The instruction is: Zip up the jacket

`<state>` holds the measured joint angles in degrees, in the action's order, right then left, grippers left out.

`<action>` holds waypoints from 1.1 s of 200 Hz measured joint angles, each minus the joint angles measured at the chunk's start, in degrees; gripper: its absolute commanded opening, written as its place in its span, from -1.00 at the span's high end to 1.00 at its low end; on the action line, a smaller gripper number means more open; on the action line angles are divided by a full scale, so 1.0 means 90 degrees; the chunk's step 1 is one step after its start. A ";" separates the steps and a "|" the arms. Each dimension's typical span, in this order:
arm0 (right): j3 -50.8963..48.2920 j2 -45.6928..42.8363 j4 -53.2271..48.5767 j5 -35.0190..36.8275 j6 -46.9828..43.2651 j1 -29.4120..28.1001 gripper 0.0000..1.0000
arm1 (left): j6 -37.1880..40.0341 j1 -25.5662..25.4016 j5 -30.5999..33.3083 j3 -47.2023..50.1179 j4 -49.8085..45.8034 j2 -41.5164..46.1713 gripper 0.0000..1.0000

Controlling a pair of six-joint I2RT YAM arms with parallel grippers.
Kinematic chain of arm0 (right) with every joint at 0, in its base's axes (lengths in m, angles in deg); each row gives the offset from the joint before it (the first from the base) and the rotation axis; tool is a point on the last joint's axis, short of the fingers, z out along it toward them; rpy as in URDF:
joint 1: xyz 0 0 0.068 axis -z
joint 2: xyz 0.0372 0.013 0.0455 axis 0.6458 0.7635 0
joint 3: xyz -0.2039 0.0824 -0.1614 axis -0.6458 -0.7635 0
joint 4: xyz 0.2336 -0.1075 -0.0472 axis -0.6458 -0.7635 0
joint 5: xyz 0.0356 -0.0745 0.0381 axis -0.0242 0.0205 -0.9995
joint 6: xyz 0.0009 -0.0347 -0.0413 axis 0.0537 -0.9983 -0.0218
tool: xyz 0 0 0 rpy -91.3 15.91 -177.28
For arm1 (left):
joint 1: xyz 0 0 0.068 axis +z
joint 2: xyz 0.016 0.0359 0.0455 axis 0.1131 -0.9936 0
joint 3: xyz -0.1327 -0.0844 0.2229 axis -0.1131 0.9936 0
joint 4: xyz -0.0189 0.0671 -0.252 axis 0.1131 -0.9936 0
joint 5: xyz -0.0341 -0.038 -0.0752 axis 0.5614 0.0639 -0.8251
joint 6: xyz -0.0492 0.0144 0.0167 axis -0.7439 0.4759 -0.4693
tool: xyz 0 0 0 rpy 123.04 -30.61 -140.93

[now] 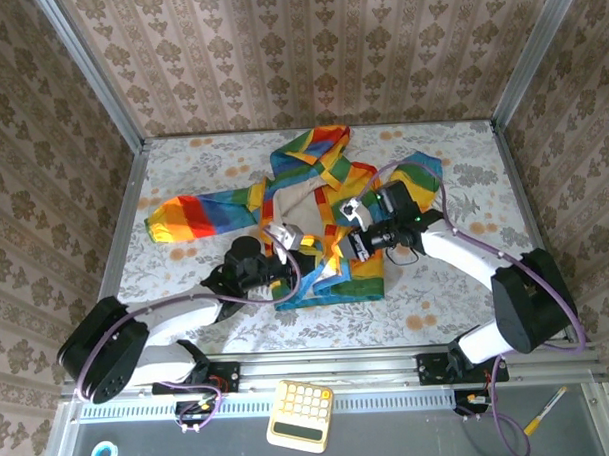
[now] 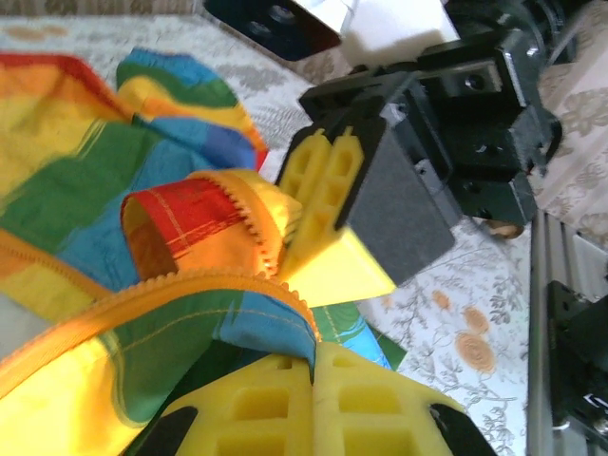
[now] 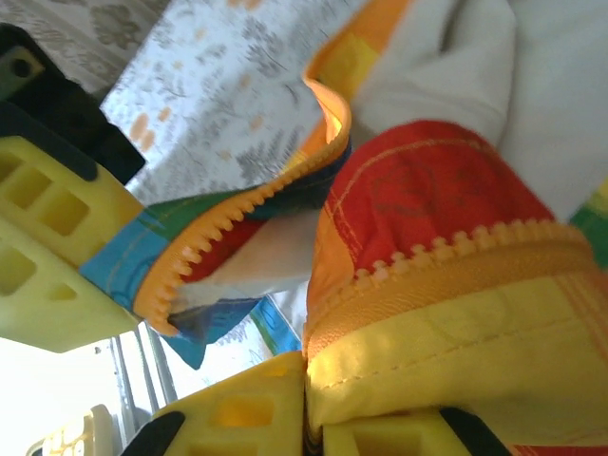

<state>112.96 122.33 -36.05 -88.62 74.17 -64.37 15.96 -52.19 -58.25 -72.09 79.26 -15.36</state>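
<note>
Pinching a front edge of the jacket (image 1: 307, 158), sprawled on the table (image 1: 463, 172) beyond, in left jaws, right jaws easing open on the other, with orange zipper teeth (image 3: 237, 214) apart between them, nothing zipped yet

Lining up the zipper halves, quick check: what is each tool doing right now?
Left tool: closed, gripping the jacket at its zipper edge.
Right tool: easing open on the jacket's other zipper edge.

jacket (image 1: 317, 158) — rainbow stripes, orange zipper (image 3: 446, 275), beige lining (image 1: 299, 200) | table (image 1: 462, 162) — floral print
</note>
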 measured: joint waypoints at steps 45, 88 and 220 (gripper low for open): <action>-0.0189 0.0253 0.0345 0.0622 0.0415 0.0000 -0.04 | -0.0362 -0.0095 0.0406 0.0121 0.0648 -0.1100 1.00; -0.0386 -0.0041 0.0486 0.1355 0.0933 0.0000 -0.19 | -0.0670 -0.0141 0.0673 0.0219 0.1168 -0.1644 1.00; -0.3162 -0.1860 0.2057 0.1753 0.1362 -0.0029 -0.28 | -0.0891 -0.0170 0.0765 0.0236 0.1418 -0.1676 1.00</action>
<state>84.50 105.59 -17.54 -72.83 86.43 -64.63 7.94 -53.72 -51.36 -69.97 92.03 -30.44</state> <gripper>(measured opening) 0.639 0.045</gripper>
